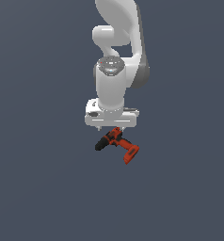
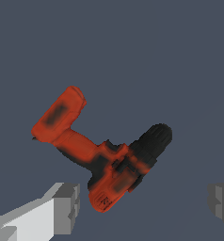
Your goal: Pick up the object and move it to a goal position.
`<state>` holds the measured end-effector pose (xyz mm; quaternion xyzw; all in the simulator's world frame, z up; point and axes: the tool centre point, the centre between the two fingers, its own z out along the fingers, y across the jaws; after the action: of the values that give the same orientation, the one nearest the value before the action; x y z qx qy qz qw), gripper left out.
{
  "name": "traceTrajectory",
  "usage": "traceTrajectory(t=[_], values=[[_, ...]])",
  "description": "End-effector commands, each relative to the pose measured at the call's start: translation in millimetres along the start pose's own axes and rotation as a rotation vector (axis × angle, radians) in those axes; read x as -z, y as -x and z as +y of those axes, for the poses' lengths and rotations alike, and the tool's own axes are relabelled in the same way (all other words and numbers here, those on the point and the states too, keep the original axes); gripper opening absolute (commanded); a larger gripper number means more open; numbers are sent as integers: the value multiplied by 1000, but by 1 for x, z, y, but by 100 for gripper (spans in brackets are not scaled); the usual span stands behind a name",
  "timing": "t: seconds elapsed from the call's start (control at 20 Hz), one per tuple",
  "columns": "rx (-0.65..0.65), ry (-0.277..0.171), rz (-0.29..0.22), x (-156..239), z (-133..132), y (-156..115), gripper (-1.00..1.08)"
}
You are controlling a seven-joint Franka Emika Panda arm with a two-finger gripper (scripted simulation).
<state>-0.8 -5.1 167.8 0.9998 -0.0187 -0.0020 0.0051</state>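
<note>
Nearest the wrist camera, you see two grey fingers (image 2: 67, 207) spread wide, one on each side of the drill (image 2: 104, 155), touching nothing. Your gripper (image 1: 112, 127) is released and holds nothing. In the exterior view the drill (image 1: 116, 144) lies just below centre frame, directly under the gripper. Its body runs along a diagonal, the black chuck (image 1: 100, 144) pointing toward lower left, the handle angling down to the flared battery base (image 1: 131, 154) at lower right. Casing is red-orange with black patches; the chuck is black and ribbed.
</note>
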Motion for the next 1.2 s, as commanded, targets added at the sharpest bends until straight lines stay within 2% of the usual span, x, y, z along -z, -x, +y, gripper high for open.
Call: traceTrajectory(t=[0.0, 0.65, 0.9, 1.15], values=[[0, 0, 0, 0, 0, 0, 108], [5, 13, -11, -5, 4, 0, 108], [-55, 14, -44, -12, 8, -4, 108], [-153, 17, -100, -23, 14, -11, 108]])
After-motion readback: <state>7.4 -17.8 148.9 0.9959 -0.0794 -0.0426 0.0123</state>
